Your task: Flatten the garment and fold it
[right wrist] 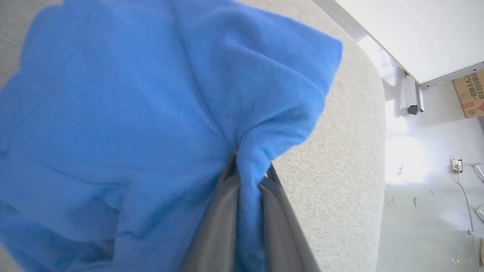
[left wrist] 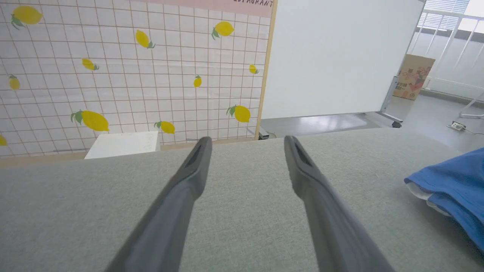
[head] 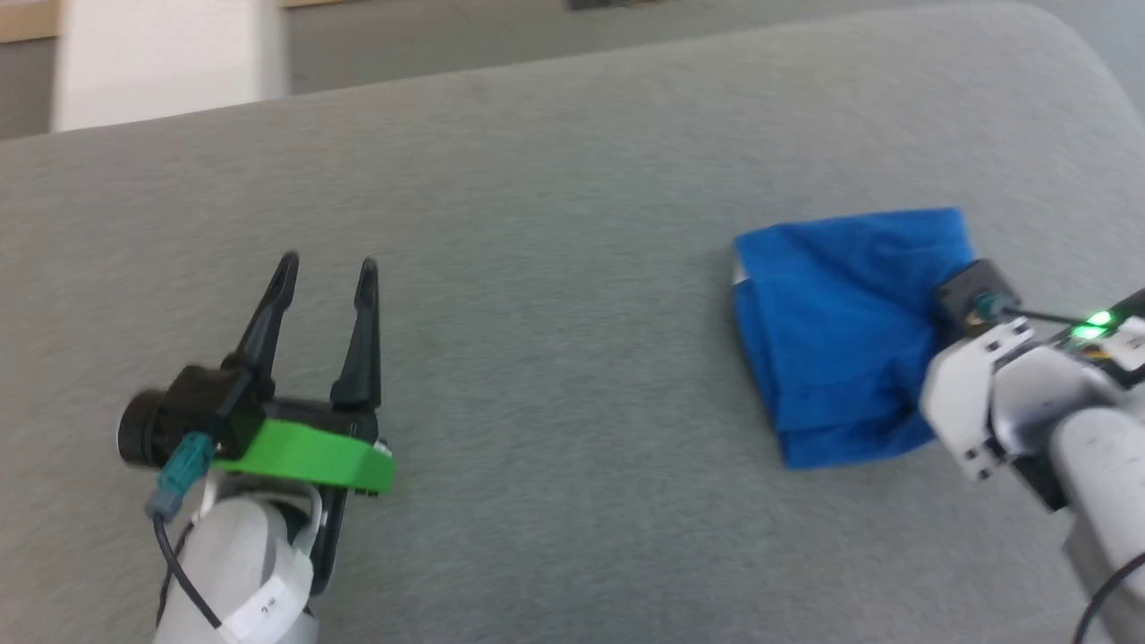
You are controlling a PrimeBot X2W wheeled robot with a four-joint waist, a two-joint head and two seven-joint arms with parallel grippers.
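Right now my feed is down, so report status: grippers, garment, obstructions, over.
Left gripper open, apart from the garment. Right gripper shut on the garment's edge. Garment rumpled, not flat. Nothing blocking.

Left gripper (head: 328,262): two long black tapered fingers (head: 358,344), green bracket (head: 313,456), teal connector (head: 183,467) with black cable (head: 182,577). Right wrist (head: 971,398): white housing, two green lights (head: 1093,326).

free: grey surface (head: 555,295) left, centre | obstacle: garment (head: 841,340) at right
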